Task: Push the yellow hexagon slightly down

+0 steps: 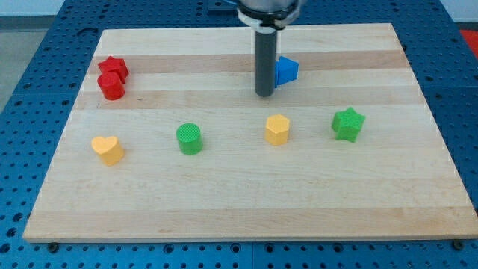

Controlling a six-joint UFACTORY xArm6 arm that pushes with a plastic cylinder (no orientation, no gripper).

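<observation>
The yellow hexagon (277,129) sits on the wooden board (246,202), a little right of the middle. My tip (264,94) is above it in the view, slightly to its left, with a small gap between them. The rod rises straight up to the view's top edge. A blue block (287,70) lies just right of the rod, partly hidden by it; its shape is hard to make out.
A green star (348,124) lies right of the hexagon. A green cylinder (190,139) lies left of it. A yellow heart (108,149) is at the left. A red star (114,67) and a red cylinder (112,86) touch at the upper left.
</observation>
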